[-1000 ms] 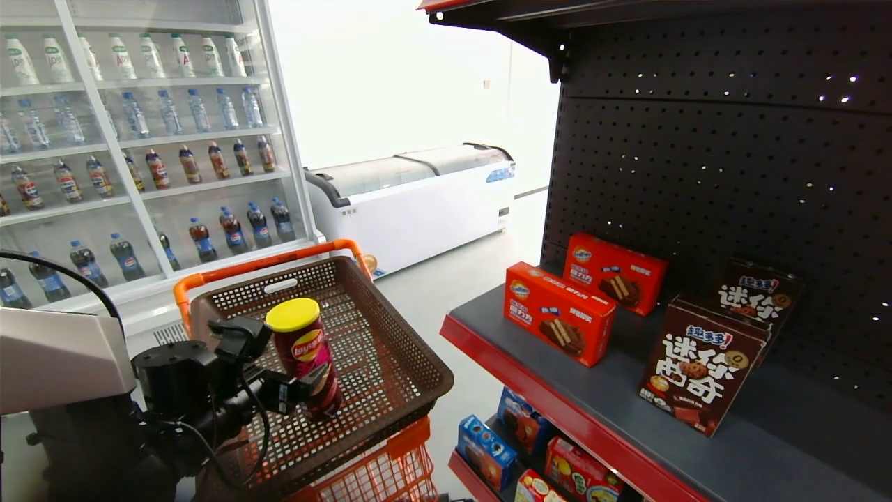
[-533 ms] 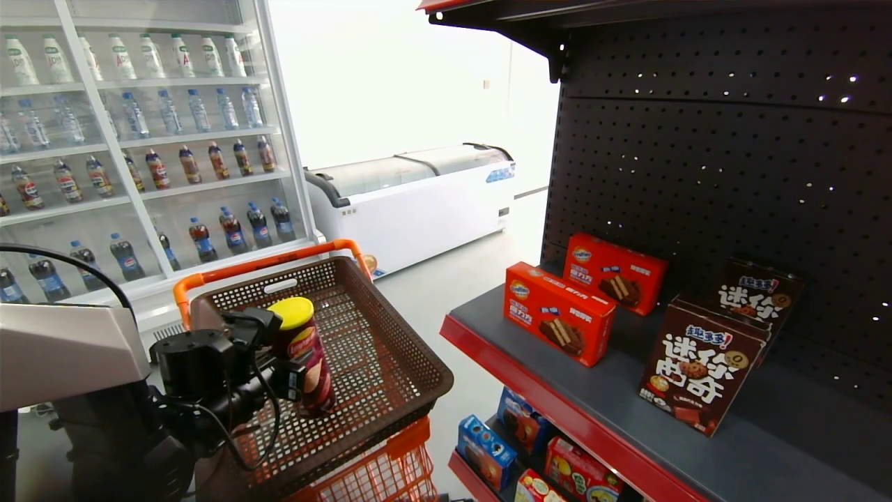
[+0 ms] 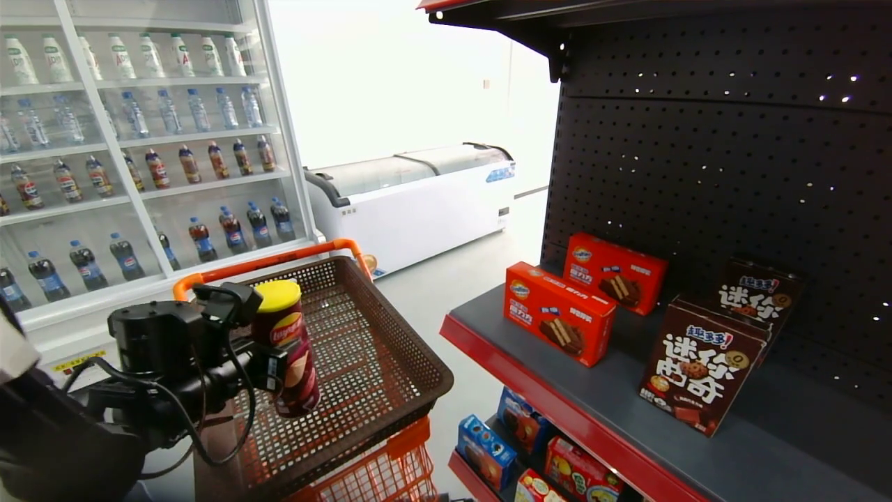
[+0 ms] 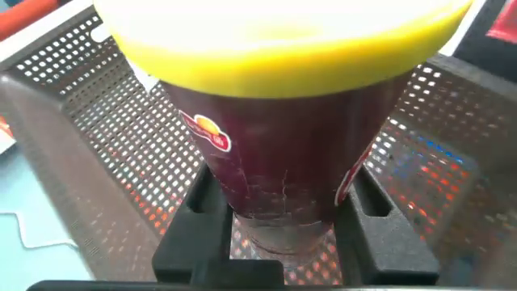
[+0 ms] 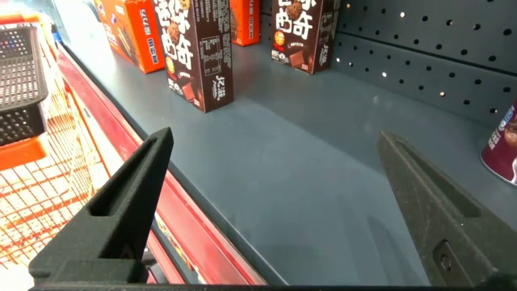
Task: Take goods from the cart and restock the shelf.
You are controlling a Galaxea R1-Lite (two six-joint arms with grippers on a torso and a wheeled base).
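Note:
A dark red chips can with a yellow lid stands upright in my left gripper, which is shut on its body above the brown cart basket. The left wrist view shows the chips can held between two black fingers over the mesh basket. My right gripper is open over the grey shelf board, nothing between its fingers. The shelf at the right holds red boxes and brown cookie boxes.
Another dark can stands on the shelf near the pegboard back. An orange lower basket hangs under the brown one. A drinks fridge and a white chest freezer stand behind the cart. A lower shelf holds more boxes.
My left gripper has lifted the chips can upward and to the left, clear of the basket floor. The shelf goods have not moved.

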